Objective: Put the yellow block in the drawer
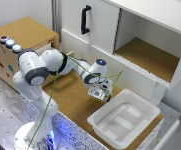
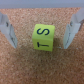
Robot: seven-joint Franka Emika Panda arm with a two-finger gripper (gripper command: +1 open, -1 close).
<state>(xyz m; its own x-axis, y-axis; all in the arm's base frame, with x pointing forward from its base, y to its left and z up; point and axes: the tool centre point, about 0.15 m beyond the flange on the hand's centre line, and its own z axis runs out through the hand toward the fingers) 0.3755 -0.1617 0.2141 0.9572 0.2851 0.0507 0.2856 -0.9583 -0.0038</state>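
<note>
In the wrist view the yellow block (image 2: pixel 42 37) lies on the cork mat, with black letters S and T on its faces. My gripper (image 2: pixel 40 45) is open, one finger on each side of the block and a small gap to each. The exterior view shows the gripper (image 1: pixel 101 94) low over the cork mat (image 1: pixel 72 97), just beside the white tub; the block itself is mostly hidden under it there. The cork-topped brown box (image 1: pixel 22 37) stands at the exterior view's left. A light-wood edge of the drawer (image 1: pixel 68 54) shows behind my arm; the rest of it is hidden.
A white plastic tub (image 1: pixel 122 117) sits on the mat at the exterior view's right of the gripper. Behind stands a white cabinet (image 1: pixel 97 22) with a black vertical handle (image 1: pixel 85 19) and an open compartment (image 1: pixel 150 52). Three round buttons (image 1: pixel 10 43) sit on the box.
</note>
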